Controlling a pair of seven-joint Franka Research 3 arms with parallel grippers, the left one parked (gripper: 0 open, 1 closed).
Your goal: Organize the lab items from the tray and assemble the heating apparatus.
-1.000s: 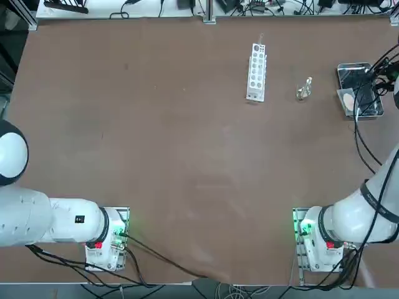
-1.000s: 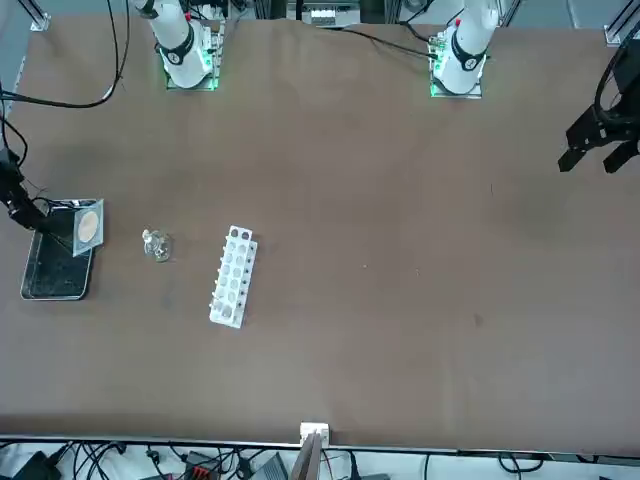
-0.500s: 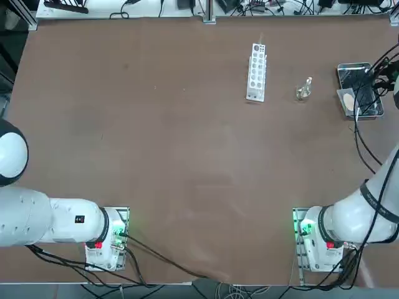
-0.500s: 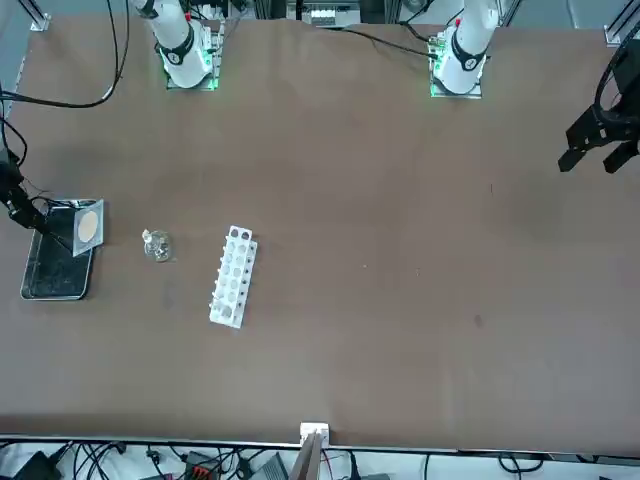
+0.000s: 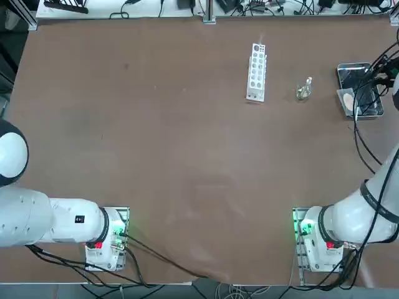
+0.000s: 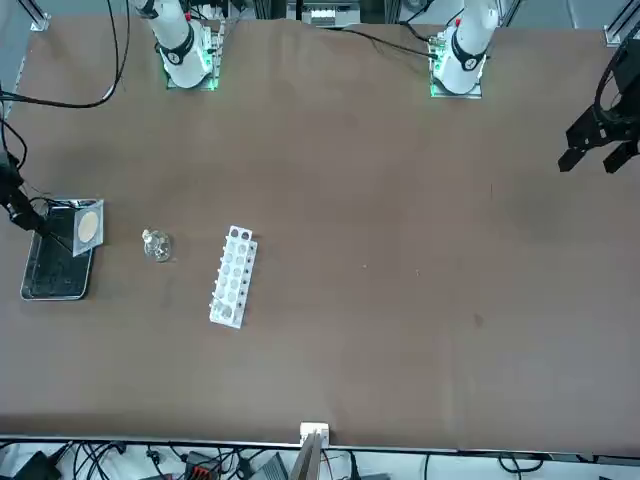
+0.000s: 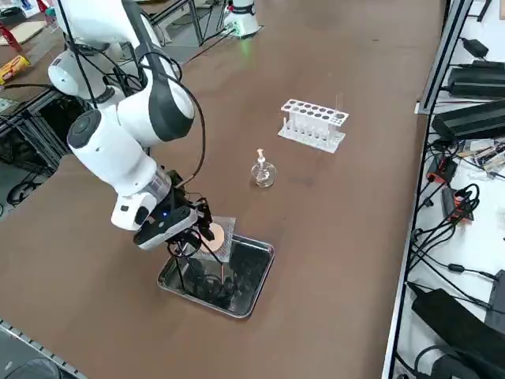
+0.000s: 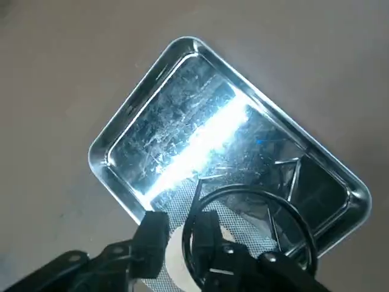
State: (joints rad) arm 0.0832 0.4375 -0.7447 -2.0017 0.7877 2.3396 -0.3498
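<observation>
Over the tray (image 7: 251, 296) at the desk's (image 5: 187, 156) right edge, right gripper (image 8: 177, 238) hangs low, fingers (image 8: 205, 234) clamped on the rim of the black wire stand (image 8: 255, 210), one finger inside the ring, one outside. Stand sits in the tray, legs on the shiny floor. Grey mesh (image 7: 215, 237) with pale round centre leans on the tray's near rim, partly under the ring, just beside the fingers. Versus a second ago: gripper sits in about the same place over the tray, tray and mesh unmoved in top and front views; any narrowing of the fingers can't be made out in those views. Further along the desk, small glass burner (image 7: 263, 171) stands upright, apart from the tray, same spot as before. Beyond it the white rack (image 7: 313, 124) with round holes, also unmoved. No other change visible.
</observation>
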